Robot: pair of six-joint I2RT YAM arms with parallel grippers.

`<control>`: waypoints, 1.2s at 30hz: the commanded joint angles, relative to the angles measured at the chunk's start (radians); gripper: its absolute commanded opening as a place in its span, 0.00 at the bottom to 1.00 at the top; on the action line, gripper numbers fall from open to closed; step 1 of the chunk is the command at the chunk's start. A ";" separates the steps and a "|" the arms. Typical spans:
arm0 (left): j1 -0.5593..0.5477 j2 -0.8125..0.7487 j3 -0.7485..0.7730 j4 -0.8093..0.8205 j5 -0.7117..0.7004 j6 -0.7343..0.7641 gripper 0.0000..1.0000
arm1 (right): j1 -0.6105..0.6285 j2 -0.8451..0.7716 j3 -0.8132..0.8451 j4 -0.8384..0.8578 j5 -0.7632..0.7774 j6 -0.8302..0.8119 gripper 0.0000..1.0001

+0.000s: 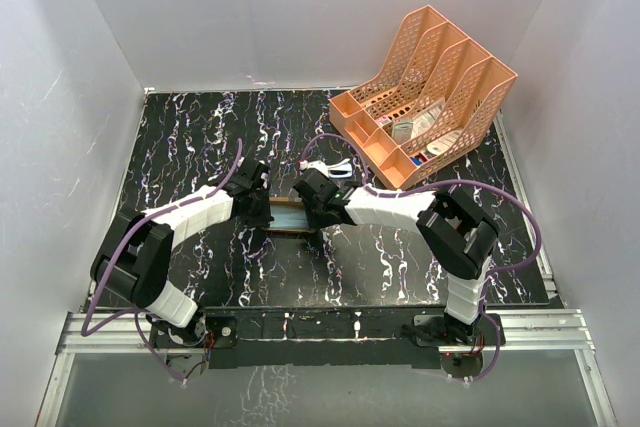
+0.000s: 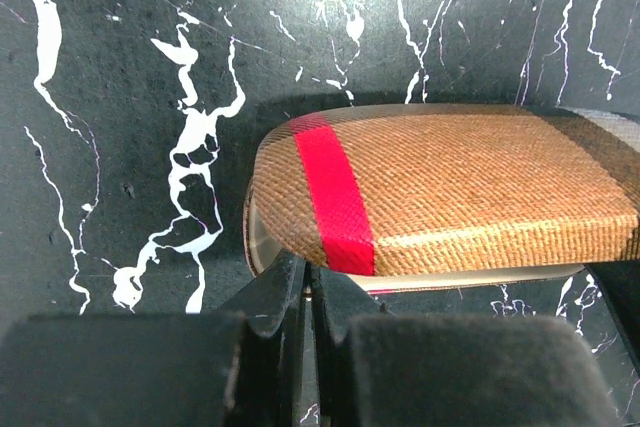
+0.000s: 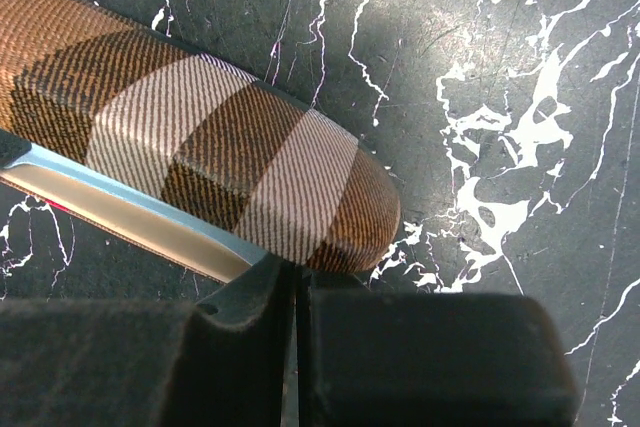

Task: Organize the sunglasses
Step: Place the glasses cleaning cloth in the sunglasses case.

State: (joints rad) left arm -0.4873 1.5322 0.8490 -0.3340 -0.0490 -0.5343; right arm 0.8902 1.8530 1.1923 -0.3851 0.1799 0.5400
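Note:
The sunglasses, white-framed with bluish lenses, lie on the table just behind my right gripper, untouched. A brown plaid case sits between the two grippers. Its lid stands well open, showing a cream inner rim, and a light blue edge runs along the rim. My left gripper is shut, its tips at the seam on the case's left end by the red stripe. My right gripper is shut too, with its tips against the seam at the case's right end.
An orange slotted desk organizer holding several small items stands at the back right, close behind the sunglasses. The black marbled tabletop is walled by white panels on three sides.

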 commanded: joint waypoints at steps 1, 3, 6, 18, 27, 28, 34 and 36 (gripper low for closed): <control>0.006 -0.006 0.006 -0.071 -0.003 0.020 0.00 | -0.004 -0.013 0.042 -0.074 0.034 -0.031 0.00; 0.006 -0.008 0.012 -0.078 0.005 0.018 0.00 | -0.004 -0.009 0.043 -0.075 0.038 -0.032 0.00; 0.006 -0.017 0.016 -0.092 0.006 0.019 0.00 | -0.004 -0.005 0.034 -0.065 0.035 -0.034 0.00; 0.006 -0.043 0.009 -0.123 0.005 0.024 0.00 | -0.004 -0.002 0.004 -0.020 0.033 -0.037 0.00; 0.006 -0.032 -0.018 -0.089 0.032 0.012 0.00 | -0.004 0.002 0.001 -0.015 0.035 -0.034 0.00; 0.006 -0.031 -0.018 -0.087 0.030 0.011 0.00 | -0.004 0.002 0.000 -0.017 0.036 -0.035 0.00; 0.006 -0.019 -0.032 -0.070 0.038 0.003 0.00 | -0.004 0.002 -0.008 -0.015 0.043 -0.038 0.00; 0.005 -0.021 -0.036 -0.067 0.041 0.000 0.00 | -0.004 0.002 -0.010 -0.012 0.053 -0.042 0.00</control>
State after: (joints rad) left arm -0.4873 1.5249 0.8356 -0.3592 -0.0055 -0.5354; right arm 0.8902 1.8542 1.1950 -0.3897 0.1776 0.5243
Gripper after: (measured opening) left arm 0.010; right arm 0.008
